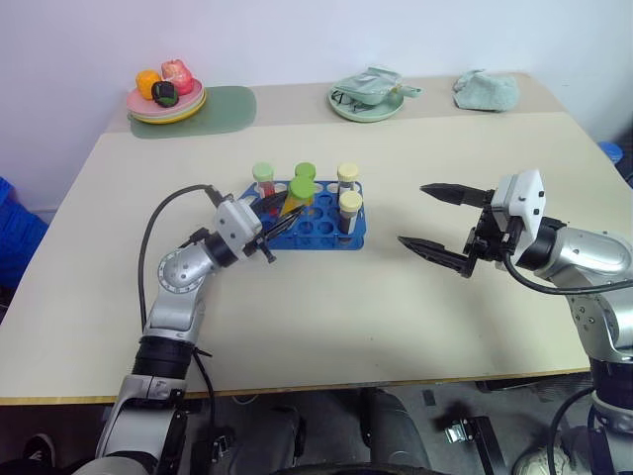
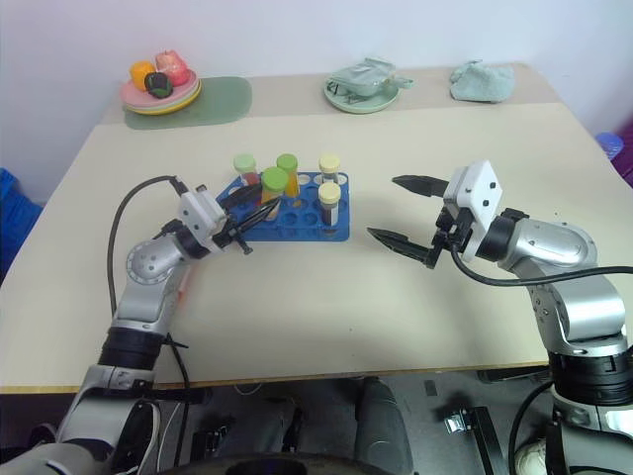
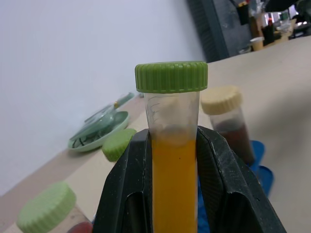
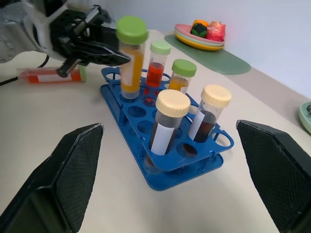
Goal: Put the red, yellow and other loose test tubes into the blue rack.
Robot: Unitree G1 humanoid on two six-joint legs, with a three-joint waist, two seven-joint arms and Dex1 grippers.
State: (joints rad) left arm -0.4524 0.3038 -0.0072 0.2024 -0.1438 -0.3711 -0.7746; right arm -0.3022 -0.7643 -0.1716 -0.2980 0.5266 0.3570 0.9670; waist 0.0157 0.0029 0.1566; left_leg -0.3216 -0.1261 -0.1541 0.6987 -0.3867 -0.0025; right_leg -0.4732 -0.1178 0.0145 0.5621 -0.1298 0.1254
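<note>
My left gripper is shut on a yellow-orange test tube with a green cap, gripping it below the cap. The tube stands nearly upright over the left end of the blue rack, and its lower end meets a front-row hole next to the empty corner one. The rack holds a red tube, a yellow-orange tube and two dark brown tubes with cream caps. A loose red tube lies flat on the table beside my left arm. My right gripper hangs open to the right of the rack, holding nothing.
At the back left, a plate of toy food sits on a pale green mat. A green plate and a crumpled cloth are at the back right. Bare table lies in front of the rack.
</note>
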